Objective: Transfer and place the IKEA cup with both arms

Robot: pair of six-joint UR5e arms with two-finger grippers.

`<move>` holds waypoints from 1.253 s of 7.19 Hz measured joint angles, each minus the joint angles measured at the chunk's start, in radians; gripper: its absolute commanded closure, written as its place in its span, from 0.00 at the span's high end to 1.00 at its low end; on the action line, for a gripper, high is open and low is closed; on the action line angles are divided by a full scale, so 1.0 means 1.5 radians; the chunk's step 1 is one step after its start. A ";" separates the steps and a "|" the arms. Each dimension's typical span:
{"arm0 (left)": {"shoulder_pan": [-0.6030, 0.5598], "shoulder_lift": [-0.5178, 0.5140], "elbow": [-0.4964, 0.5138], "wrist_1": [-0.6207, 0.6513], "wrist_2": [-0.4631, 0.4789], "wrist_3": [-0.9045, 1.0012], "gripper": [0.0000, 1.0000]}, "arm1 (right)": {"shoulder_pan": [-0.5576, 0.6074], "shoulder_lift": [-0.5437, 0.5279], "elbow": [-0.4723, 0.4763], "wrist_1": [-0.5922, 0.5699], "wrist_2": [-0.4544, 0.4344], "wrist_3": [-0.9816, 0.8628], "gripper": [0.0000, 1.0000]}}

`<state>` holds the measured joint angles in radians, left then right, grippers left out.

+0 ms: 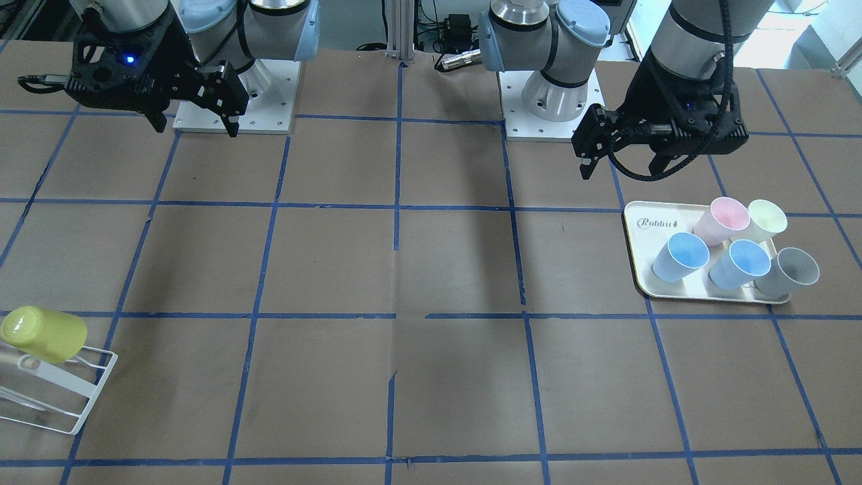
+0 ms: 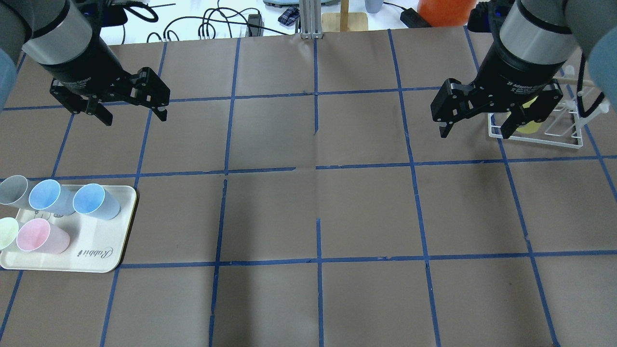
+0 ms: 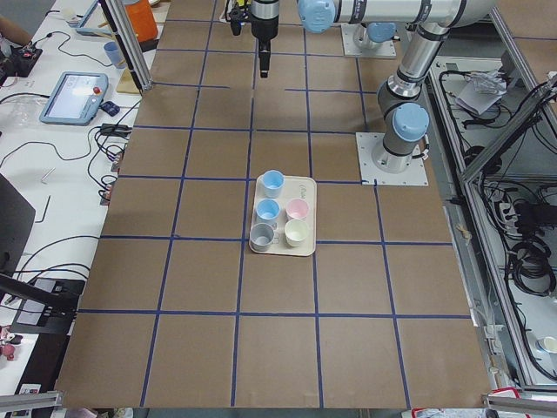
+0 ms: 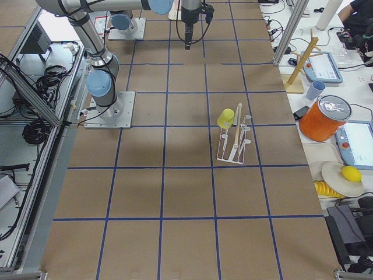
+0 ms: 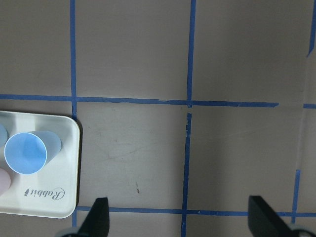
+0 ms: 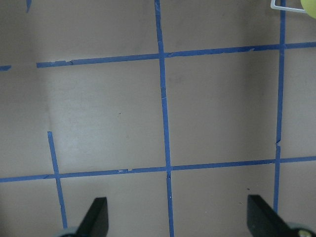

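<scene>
The bright yellow-green IKEA cup [image 1: 44, 335] rests tilted on a white wire rack [image 1: 67, 397], with its base toward the front-facing camera. It also shows in the exterior right view [image 4: 225, 119] and, partly hidden behind my right gripper, in the overhead view [image 2: 530, 126]. My right gripper [image 2: 475, 134] is open and empty, above the table beside the rack. My left gripper [image 2: 135, 118] is open and empty, above the table beyond the tray. Both wrist views show the fingers [image 5: 98, 217] [image 6: 98, 217] spread wide.
A cream tray [image 2: 91, 236] at my left holds two blue cups [image 2: 89, 200], a grey cup [image 2: 12, 189], a pink cup [image 2: 33, 235] and a pale cream-yellow cup [image 2: 6, 232]. Brown table paper carries a grid of blue tape. The arm bases [image 1: 552, 101] stand at the table's edge.
</scene>
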<state>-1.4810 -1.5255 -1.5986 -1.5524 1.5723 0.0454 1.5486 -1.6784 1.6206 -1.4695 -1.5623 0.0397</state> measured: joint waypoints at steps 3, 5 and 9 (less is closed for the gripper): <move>0.005 -0.002 0.001 0.002 -0.003 0.000 1.00 | -0.001 -0.001 -0.001 0.000 0.001 0.001 1.00; 0.005 -0.001 -0.001 0.004 -0.004 0.000 1.00 | 0.000 -0.001 -0.002 0.000 0.001 0.002 1.00; 0.002 -0.014 -0.014 0.018 0.000 -0.023 1.00 | 0.000 -0.008 -0.005 0.001 0.000 0.004 1.00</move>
<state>-1.4776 -1.5464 -1.6199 -1.5249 1.5728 0.0107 1.5487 -1.6903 1.6132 -1.4681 -1.5626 0.0451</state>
